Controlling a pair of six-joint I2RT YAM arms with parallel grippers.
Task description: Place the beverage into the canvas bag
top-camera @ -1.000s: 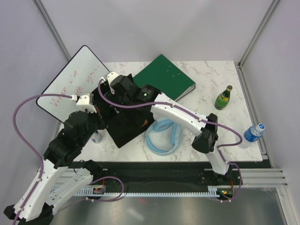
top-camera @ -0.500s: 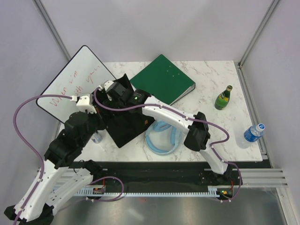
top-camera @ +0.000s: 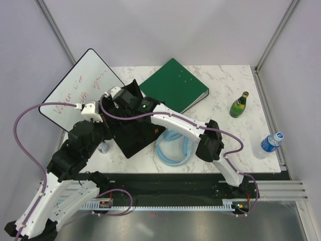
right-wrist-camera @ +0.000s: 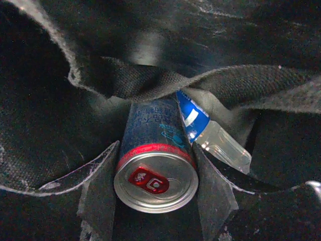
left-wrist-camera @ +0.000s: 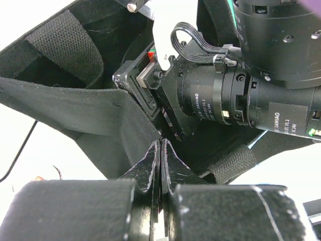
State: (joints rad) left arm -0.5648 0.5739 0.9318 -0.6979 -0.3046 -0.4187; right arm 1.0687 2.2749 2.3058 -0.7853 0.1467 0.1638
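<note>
Both the left arm and right arm wear white shells over black joints, each trailing a purple cable. The right wrist motor is a black cylinder with white print. The left hand has scuffed black fingers.

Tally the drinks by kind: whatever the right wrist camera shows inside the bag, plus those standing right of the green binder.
Cans: 1, the can in the right tool.
Plastic water bottles: 2, one in the canvas bag, one outside.
Green glass bottles: 1.
Total: 4.
</note>
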